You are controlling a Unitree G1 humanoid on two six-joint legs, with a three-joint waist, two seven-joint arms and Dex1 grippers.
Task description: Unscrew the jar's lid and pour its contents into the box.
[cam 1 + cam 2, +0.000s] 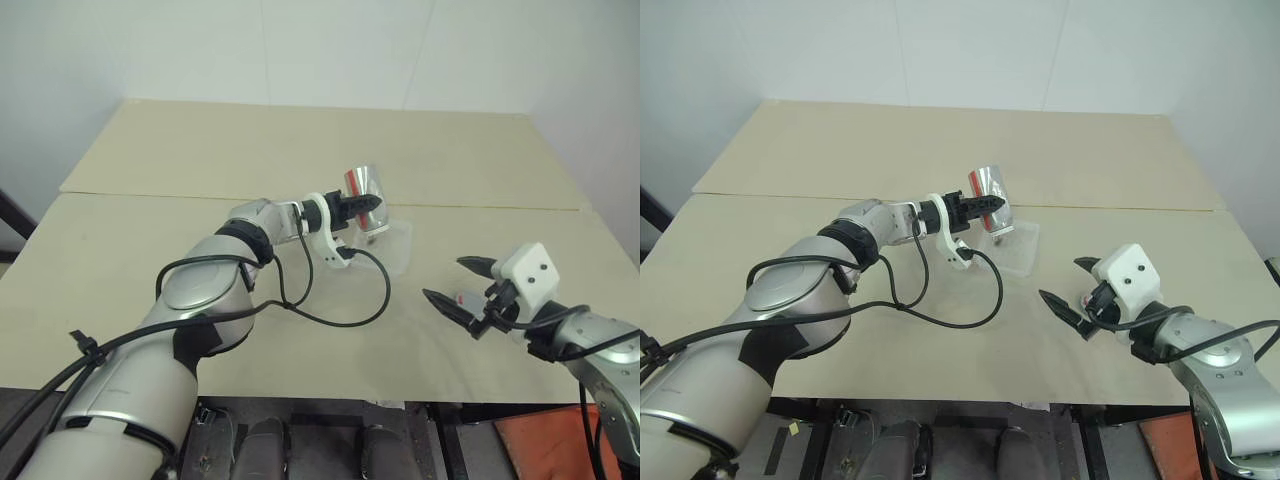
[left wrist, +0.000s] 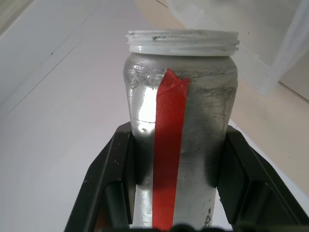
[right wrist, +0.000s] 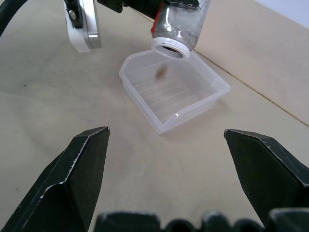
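My left gripper [image 1: 356, 209] is shut on the silvery jar [image 1: 363, 192] with the red stripe, gripping its body [image 2: 181, 121] between both black fingers. The jar has no lid on and is tipped over, its open mouth [image 3: 170, 46] pointing down over the clear plastic box [image 3: 212, 96]. A tiny brown piece [image 3: 160, 72] of the contents is in mid-air just under the mouth, over the box. My right gripper [image 1: 444, 279] hangs open to the right of the box, nothing between its fingers. A small grey and red piece [image 1: 461, 298] by their base may be the lid; I cannot tell.
The beige table [image 1: 180, 230] has a seam running across it behind the box [image 1: 398, 250]. A black cable [image 1: 340, 320] loops from my left wrist over the table in front of the box.
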